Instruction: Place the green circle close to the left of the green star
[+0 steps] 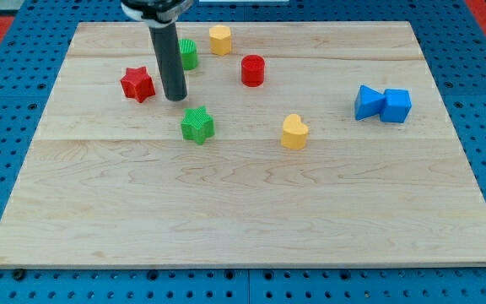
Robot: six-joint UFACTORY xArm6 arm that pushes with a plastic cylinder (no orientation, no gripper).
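The green circle [189, 55] stands near the view's top, partly hidden behind my rod. The green star [197, 125] lies below it, toward the board's middle. My tip [175, 98] rests on the board between them, just below and left of the green circle, above and left of the green star, and right of the red star [138, 84].
A yellow hexagon [220, 40] sits at the top right of the green circle. A red cylinder [253, 70] and a yellow heart [294, 133] lie to the right. Two blue blocks [382, 104] touch each other at the far right. The wooden board [243, 211] sits on a blue pegboard.
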